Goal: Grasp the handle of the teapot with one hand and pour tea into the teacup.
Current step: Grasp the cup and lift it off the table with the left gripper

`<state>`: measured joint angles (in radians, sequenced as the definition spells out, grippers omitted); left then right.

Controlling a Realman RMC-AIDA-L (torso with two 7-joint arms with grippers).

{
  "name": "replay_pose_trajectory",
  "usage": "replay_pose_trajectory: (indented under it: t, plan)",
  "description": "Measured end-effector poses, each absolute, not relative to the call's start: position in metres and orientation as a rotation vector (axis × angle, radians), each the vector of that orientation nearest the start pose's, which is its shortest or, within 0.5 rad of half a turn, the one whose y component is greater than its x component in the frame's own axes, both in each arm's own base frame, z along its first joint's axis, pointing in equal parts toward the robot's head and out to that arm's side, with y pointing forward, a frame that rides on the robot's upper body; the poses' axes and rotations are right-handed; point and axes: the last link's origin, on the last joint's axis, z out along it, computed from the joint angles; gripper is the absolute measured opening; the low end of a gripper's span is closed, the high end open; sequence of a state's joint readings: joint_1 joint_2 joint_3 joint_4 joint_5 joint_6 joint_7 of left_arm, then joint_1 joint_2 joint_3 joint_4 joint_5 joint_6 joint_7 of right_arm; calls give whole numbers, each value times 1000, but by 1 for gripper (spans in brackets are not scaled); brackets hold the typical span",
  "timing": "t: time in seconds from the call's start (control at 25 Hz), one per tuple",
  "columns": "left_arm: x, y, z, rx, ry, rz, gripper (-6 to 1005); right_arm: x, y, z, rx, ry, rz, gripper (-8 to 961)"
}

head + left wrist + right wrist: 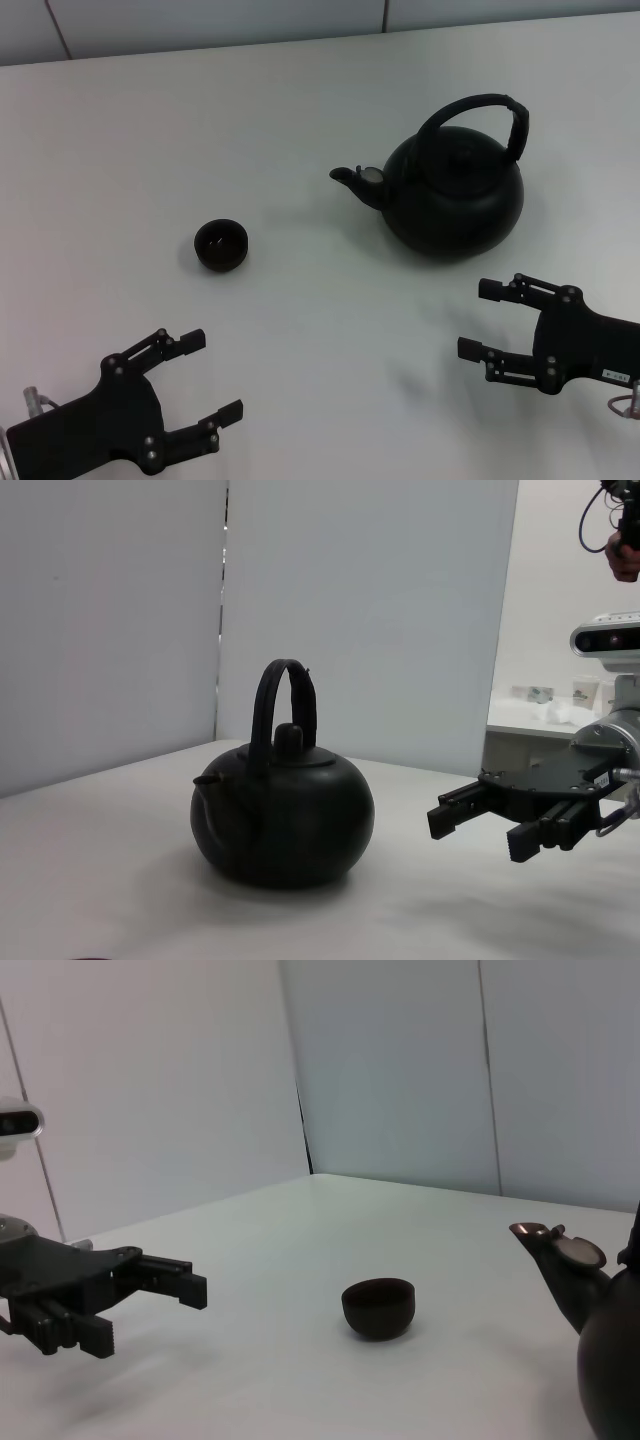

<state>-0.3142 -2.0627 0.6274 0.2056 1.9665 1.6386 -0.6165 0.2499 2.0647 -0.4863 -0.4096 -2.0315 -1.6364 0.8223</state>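
Observation:
The round matte black teapot [455, 195] stands upright on the white table at the right of centre, spout pointing left. Its arched black handle [478, 112] rises over the lid. It also shows in the left wrist view [283, 815]. The small black teacup [221, 244] sits left of the spout, apart from it, and shows in the right wrist view [378, 1307]. No tea is visible. My right gripper [485, 320] is open and empty, near the table front below the teapot. My left gripper [215, 375] is open and empty at the lower left, below the teacup.
The white table [300, 120] runs back to a pale panelled wall [300, 20]. A far counter with small items [545, 695] stands behind my right arm in the left wrist view.

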Motion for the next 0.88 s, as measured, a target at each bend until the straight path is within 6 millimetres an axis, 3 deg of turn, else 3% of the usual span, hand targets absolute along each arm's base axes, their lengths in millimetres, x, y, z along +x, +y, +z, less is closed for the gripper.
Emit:
replay_pose_trajectory:
  t: [0.88]
  plan:
    - [-314,221,-45,-2675,-360,-895,835,346,218,-17,-2553,512,747,792]
